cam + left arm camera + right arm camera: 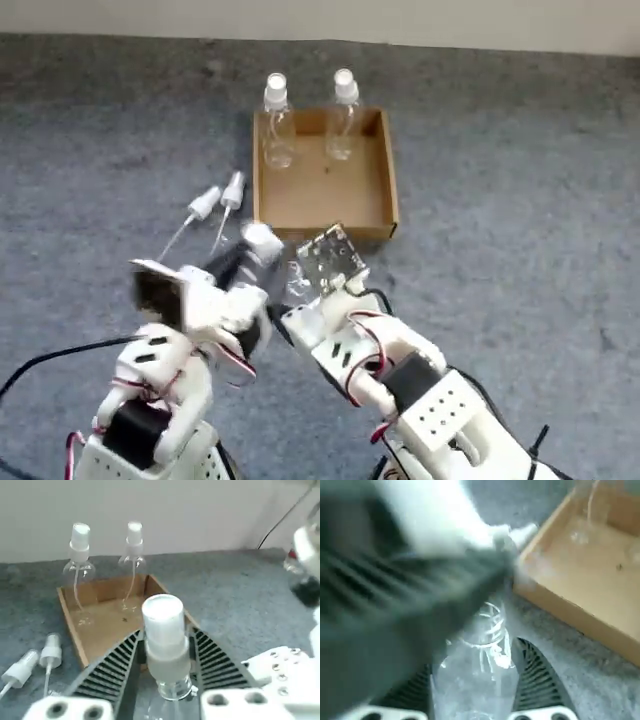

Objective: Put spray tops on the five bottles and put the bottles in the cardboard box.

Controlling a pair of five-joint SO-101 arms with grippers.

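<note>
Left fingers (117, 667) clamp spray top (164, 632) — right fingers (540, 680) grip bottle (479, 677) beneath.

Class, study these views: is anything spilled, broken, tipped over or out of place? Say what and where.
Nothing is spilled or broken. Two capped bottles stand upright in the cardboard box. Two loose spray tops lie on their sides on the carpet beside the box, the only things not upright.
</note>
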